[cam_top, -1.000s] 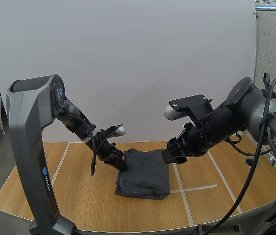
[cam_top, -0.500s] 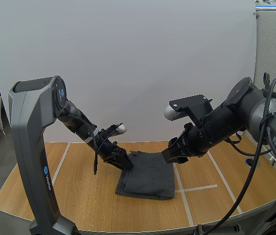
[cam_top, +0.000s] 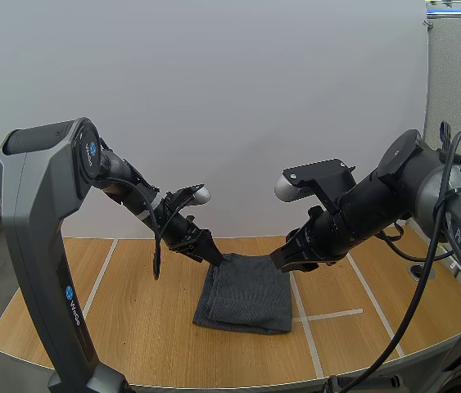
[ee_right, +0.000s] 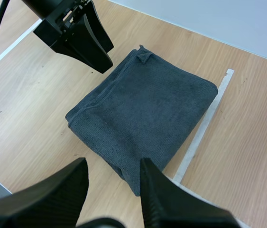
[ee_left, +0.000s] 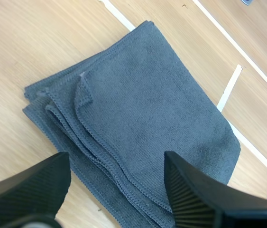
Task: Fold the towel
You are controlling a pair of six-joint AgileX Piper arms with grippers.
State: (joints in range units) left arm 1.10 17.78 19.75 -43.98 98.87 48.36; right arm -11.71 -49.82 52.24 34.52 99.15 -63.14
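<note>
A folded grey towel [cam_top: 246, 292] lies flat on the worktop [cam_top: 124, 315]. The left end effector [cam_top: 212, 255] and right end effector [cam_top: 283, 260] hover over it, fingers apart, empty.

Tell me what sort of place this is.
Probably a robot test bench in a lab: a wooden table marked with white tape lines, a plain white screen behind it, and a folded grey towel on it.

Bright, diffuse light from above — pale wooden table [cam_top: 132, 327] reads matte and even. Faint soft shadow along the near edge of the folded dark grey towel [cam_top: 246, 291]. High view bows at its edges.
</note>
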